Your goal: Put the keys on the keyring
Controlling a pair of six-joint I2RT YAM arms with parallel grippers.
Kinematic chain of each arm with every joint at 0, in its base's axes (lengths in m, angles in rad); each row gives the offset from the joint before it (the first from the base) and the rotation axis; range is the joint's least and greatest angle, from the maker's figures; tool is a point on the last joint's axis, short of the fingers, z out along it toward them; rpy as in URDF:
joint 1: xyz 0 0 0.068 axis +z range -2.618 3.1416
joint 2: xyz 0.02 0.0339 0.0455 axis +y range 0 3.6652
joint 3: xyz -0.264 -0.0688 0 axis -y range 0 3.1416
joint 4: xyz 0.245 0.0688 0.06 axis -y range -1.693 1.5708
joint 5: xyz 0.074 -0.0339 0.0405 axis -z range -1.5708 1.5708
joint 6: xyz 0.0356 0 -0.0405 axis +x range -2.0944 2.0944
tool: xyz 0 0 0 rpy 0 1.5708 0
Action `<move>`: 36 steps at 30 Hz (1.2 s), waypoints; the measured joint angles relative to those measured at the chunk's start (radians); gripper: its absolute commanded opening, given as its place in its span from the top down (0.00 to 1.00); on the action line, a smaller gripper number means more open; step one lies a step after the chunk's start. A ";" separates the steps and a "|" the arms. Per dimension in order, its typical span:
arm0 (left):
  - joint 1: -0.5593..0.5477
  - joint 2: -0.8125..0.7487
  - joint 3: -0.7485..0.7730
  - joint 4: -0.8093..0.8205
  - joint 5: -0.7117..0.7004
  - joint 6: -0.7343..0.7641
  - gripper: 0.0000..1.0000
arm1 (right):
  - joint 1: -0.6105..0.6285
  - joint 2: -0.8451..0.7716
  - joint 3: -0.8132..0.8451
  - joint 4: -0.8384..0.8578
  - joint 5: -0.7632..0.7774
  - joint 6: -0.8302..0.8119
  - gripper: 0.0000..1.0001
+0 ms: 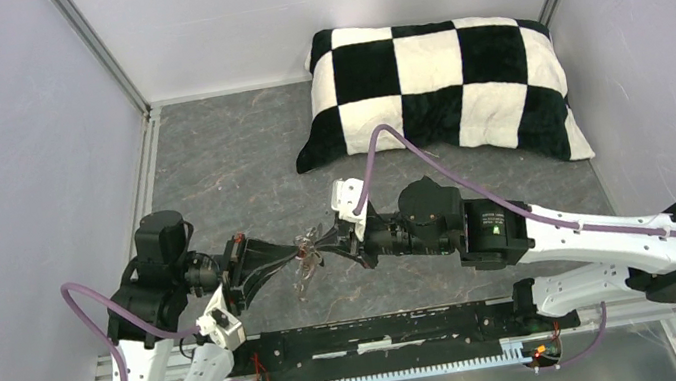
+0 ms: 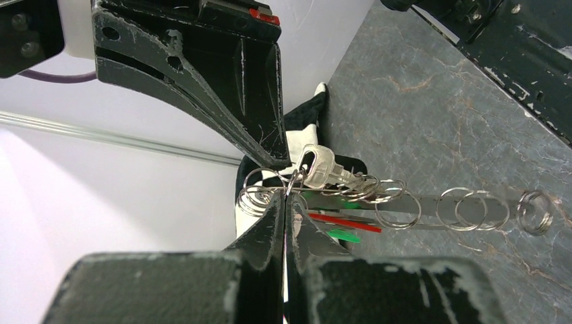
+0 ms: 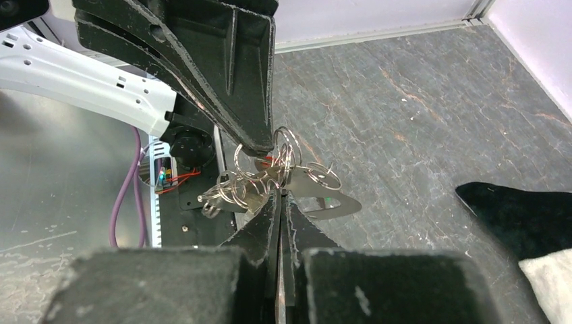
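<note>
Above tabletop [image 1: 228,156], grippers [image 1: 314,246] tip-to-tip on keyring [image 1: 305,261]

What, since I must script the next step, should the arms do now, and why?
Probably keep the left gripper still and have the right gripper ease slightly sideways, working the silver key further onto the ring cluster. Both jaws are shut on that cluster in mid-air, tips almost touching, so only a small move seems safe.
</note>
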 measured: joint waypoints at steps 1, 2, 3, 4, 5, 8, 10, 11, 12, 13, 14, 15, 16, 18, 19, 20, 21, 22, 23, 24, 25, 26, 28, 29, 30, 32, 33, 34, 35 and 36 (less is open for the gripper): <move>0.000 -0.001 -0.001 0.000 0.000 0.002 0.98 | 0.000 0.001 0.002 -0.005 0.003 0.002 1.00; -0.001 -0.002 -0.002 0.000 -0.001 0.003 0.98 | -0.001 0.003 0.006 -0.011 0.005 0.003 1.00; -0.001 -0.003 -0.003 0.000 -0.002 0.006 0.98 | -0.002 0.005 0.010 -0.014 0.008 0.004 1.00; -0.001 -0.004 -0.005 0.000 -0.003 0.012 0.98 | -0.002 0.006 0.012 -0.014 0.010 0.006 1.00; 0.000 -0.005 -0.006 0.000 -0.003 0.013 0.98 | -0.002 0.008 0.014 -0.016 0.012 0.009 1.00; -0.001 -0.009 -0.010 0.000 -0.005 0.020 0.98 | -0.005 0.010 0.017 -0.018 0.013 0.014 1.00; -0.001 -0.011 -0.013 0.000 -0.005 0.024 0.98 | -0.005 0.014 0.022 -0.021 0.013 0.018 1.00; -0.001 -0.012 -0.013 0.000 -0.005 0.025 0.98 | -0.005 0.017 0.026 -0.021 0.013 0.021 1.00; -0.001 -0.012 -0.014 0.000 -0.005 0.027 0.98 | -0.005 0.020 0.028 -0.022 0.013 0.022 1.00; -0.001 -0.013 -0.015 0.000 -0.005 0.029 0.98 | -0.005 0.022 0.030 -0.023 0.013 0.024 1.00; -0.001 -0.013 -0.015 0.000 -0.006 0.029 0.98 | -0.005 0.024 0.031 -0.024 0.013 0.026 1.00; -0.001 -0.014 -0.015 0.000 -0.006 0.029 0.98 | -0.005 0.027 0.033 -0.025 0.012 0.029 1.00; -0.001 -0.015 -0.016 0.000 -0.006 0.029 0.98 | -0.005 0.030 0.035 -0.026 0.010 0.030 1.00; -0.001 -0.019 -0.018 0.000 -0.009 0.030 0.98 | -0.005 0.038 0.041 -0.026 0.009 0.035 0.99; -0.001 -0.022 -0.020 0.000 -0.010 0.030 0.98 | -0.005 0.042 0.043 -0.028 0.008 0.036 0.99; -0.001 -0.023 -0.021 0.000 -0.011 0.030 0.98 | -0.005 0.045 0.045 -0.029 0.006 0.037 1.00; -0.001 -0.024 -0.022 0.000 -0.013 0.030 0.98 | -0.006 0.049 0.045 -0.030 0.005 0.039 1.00; -0.001 -0.025 -0.024 0.000 -0.016 0.030 0.98 | -0.006 0.051 0.045 -0.032 0.003 0.041 0.99; -0.001 -0.026 -0.025 0.000 -0.018 0.030 0.98 | -0.006 0.053 0.045 -0.033 0.002 0.043 1.00; -0.001 -0.027 -0.027 0.000 -0.024 0.030 0.98 | -0.006 0.055 0.045 -0.033 0.002 0.044 1.00; -0.002 -0.028 -0.029 0.000 -0.027 0.030 0.98 | -0.006 0.056 0.045 -0.034 0.002 0.046 0.99; -0.002 -0.029 -0.031 0.000 -0.030 0.030 0.98 | -0.006 0.058 0.045 -0.034 0.001 0.047 1.00; -0.003 -0.031 -0.033 0.000 -0.032 0.030 0.98 | -0.006 0.059 0.045 -0.036 -0.002 0.050 1.00; -0.003 -0.032 -0.034 0.000 -0.033 0.030 0.98 | -0.006 0.059 0.045 -0.036 -0.003 0.051 1.00; -0.005 -0.032 -0.036 0.000 -0.034 0.031 0.98 | -0.006 0.059 0.045 -0.036 -0.005 0.054 1.00; -0.005 -0.033 -0.042 0.000 -0.040 0.034 0.98 | -0.006 0.059 0.046 -0.037 -0.008 0.057 1.00; -0.005 -0.033 -0.047 0.000 -0.045 0.039 0.98 | -0.006 0.059 0.045 -0.037 -0.013 0.061 1.00; -0.005 -0.034 -0.051 0.000 -0.053 0.046 0.98 | -0.006 0.059 0.045 -0.037 -0.017 0.063 1.00; -0.005 -0.035 -0.055 0.000 -0.058 0.050 0.98 | -0.006 0.059 0.045 -0.037 -0.021 0.066 0.99; -0.005 -0.036 -0.058 0.000 -0.061 0.054 0.98 | -0.006 0.059 0.046 -0.037 -0.025 0.070 1.00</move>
